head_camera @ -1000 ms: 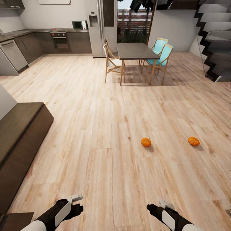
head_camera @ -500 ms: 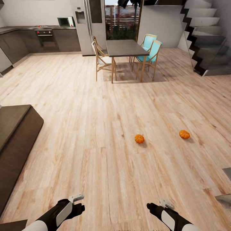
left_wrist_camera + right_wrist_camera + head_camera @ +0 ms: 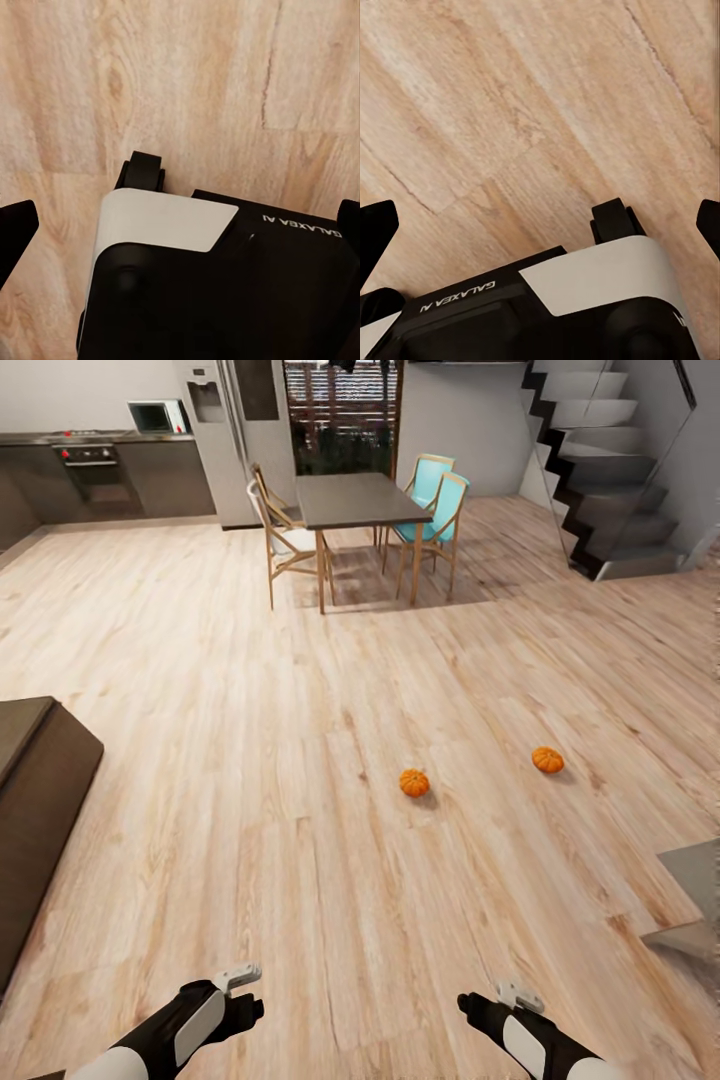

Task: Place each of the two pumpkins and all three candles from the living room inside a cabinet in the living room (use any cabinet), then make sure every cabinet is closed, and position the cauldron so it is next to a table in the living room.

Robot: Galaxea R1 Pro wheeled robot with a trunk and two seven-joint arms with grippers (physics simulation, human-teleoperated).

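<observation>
Two pumpkins lie on the wood floor [image 3: 250, 690], well apart from each other and both upright on their bases. The nearer pumpkin [image 3: 414, 782] sits ahead of the robot and toward its right side; the farther pumpkin [image 3: 547, 759] lies beyond it, further right. Taking the nearer pumpkin as the reference, the dark-brown cabinet [image 3: 40, 800] stands well off to its left, one end in frame, its front faces not legible from this angle. The dining table [image 3: 355, 500] with its chairs stands well beyond the pumpkin, and the staircase [image 3: 600, 480] rises beyond and to its right. A grey slab corner [image 3: 690, 900] intrudes to the pumpkin's near right; its identity cannot be established.

Both arms are carried low and tucked in front of the trunk, a posture consistent with transit rather than reach. The left gripper [image 3: 180, 217] appears spread, its finger ends at opposite margins of the left wrist view, with nothing between them but floor. The right gripper [image 3: 540, 217] presents likewise: parted, holding nothing.

Assessment: approach stage; no item yet stowed, judging by both pumpkins on the floor.
</observation>
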